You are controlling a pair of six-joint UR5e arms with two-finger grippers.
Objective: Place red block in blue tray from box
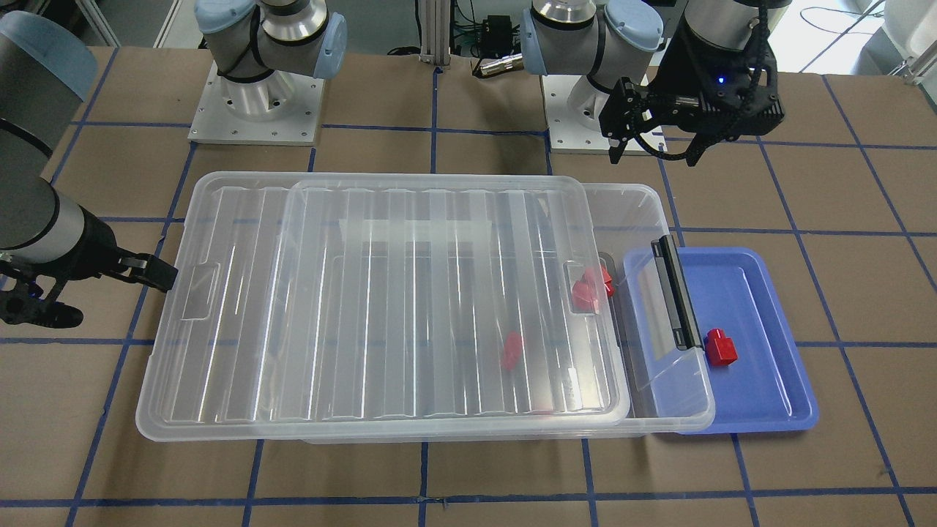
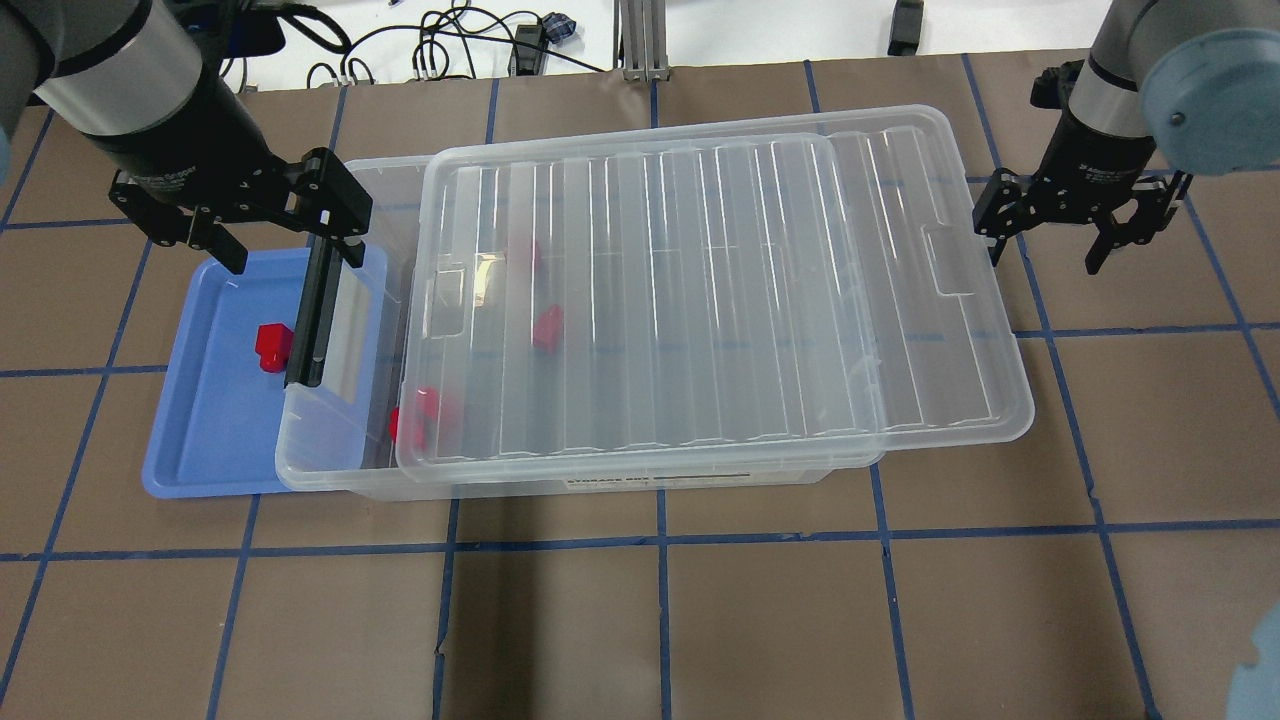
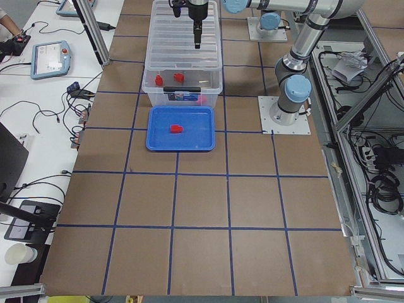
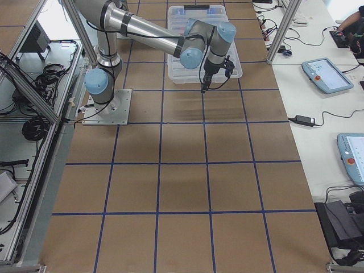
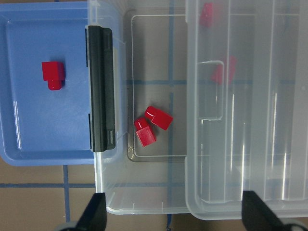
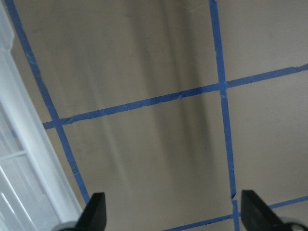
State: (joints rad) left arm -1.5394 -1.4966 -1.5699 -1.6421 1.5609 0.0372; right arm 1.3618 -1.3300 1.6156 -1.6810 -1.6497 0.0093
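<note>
One red block (image 2: 270, 347) lies in the blue tray (image 2: 215, 440), also shown in the left wrist view (image 5: 52, 74). Two more red blocks (image 5: 153, 125) lie in the uncovered end of the clear box (image 2: 330, 470), near its black latch (image 2: 312, 320). Two others (image 2: 547, 327) show through the ribbed lid (image 2: 700, 300), which is slid toward the robot's right. My left gripper (image 2: 290, 245) is open and empty above the box's latch end. My right gripper (image 2: 1045, 250) is open and empty beside the lid's far end.
The box's latch end overhangs the tray's inner side. Brown table (image 2: 700, 620) with blue tape grid lines lies all around. Both arm bases (image 1: 256, 110) stand behind the box. Cables and pendants lie beyond the table edge.
</note>
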